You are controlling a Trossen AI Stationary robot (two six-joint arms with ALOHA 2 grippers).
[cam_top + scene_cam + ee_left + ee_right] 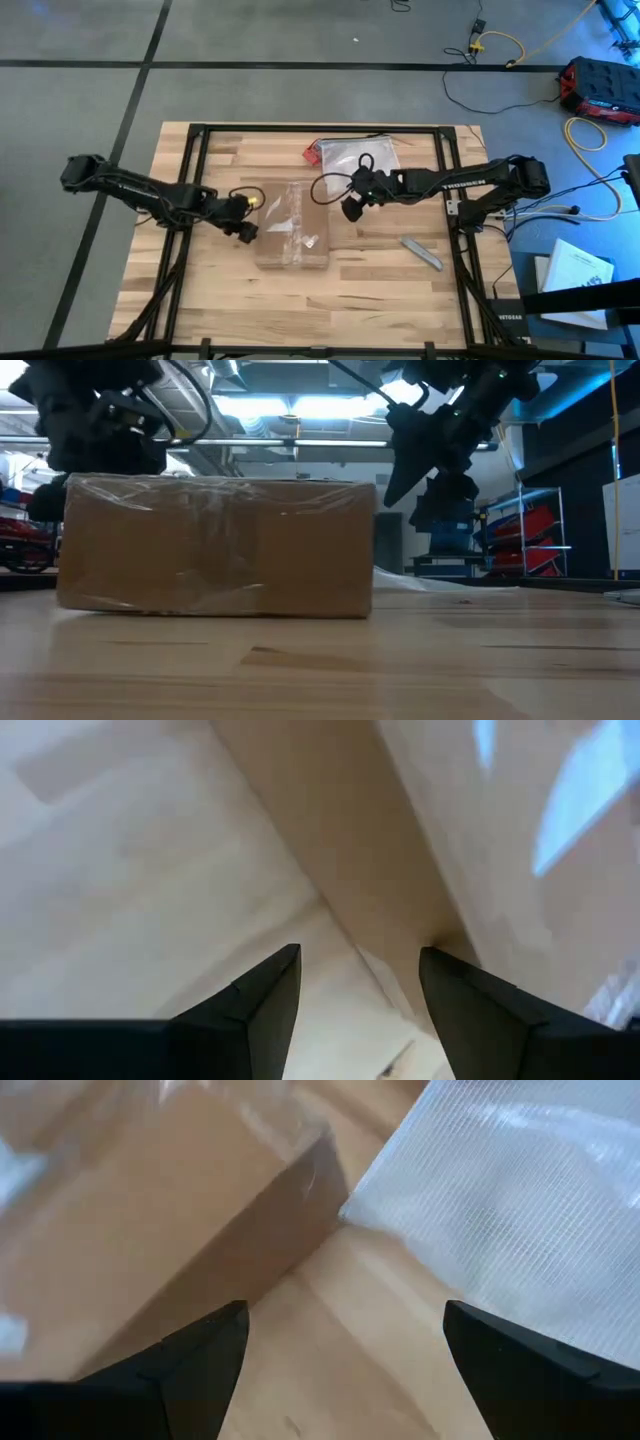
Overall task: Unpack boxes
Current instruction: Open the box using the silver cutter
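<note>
The brown cardboard box [292,226], with shiny clear tape across its top, lies flat on its bottom on the wooden table. My left gripper [246,232] stands open at the box's left side, slanting down; its wrist view shows the box's side wall [350,840] just ahead of the fingers. My right gripper [350,209] hangs wide open by the box's far right corner [320,1160], between the box and a clear plastic bag [520,1210]. In the low view the left gripper [100,430] shows above the box and the right gripper [425,455] to the right of it. My left gripper is open close to the upper edge of the box's left wall [420,935], coming slanting down from the table's left. I cannot tell whether a fingertip [435,960] touches the wall.
The clear plastic bag [356,155] lies on the table behind the box, with a small red object [311,152] at its left end. A grey oblong piece [422,252] lies toward the table's right. There is bare wood in front of the box.
</note>
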